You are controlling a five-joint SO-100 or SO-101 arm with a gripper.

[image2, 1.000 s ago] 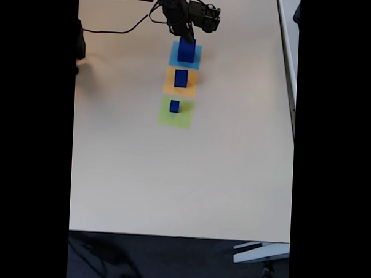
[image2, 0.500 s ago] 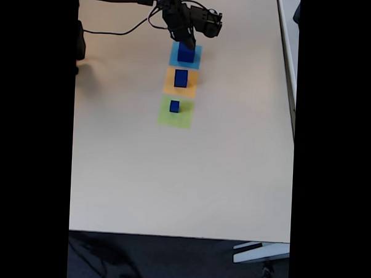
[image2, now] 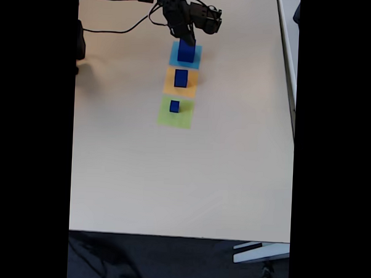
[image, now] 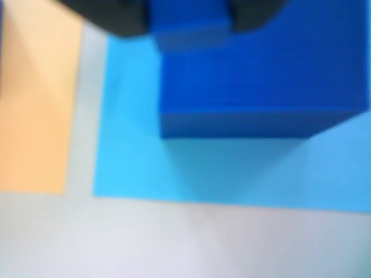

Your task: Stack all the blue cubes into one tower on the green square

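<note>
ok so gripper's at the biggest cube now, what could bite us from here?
1. The smallest cube sits on the green square, so placing the largest cube there first may trap or knock it.
2. The gripper seems to hold a small blue block above the cube; a shallow hold could slip.
3. The middle cube on the orange square lies right in the carry path; a low pass could clip it.
</note>
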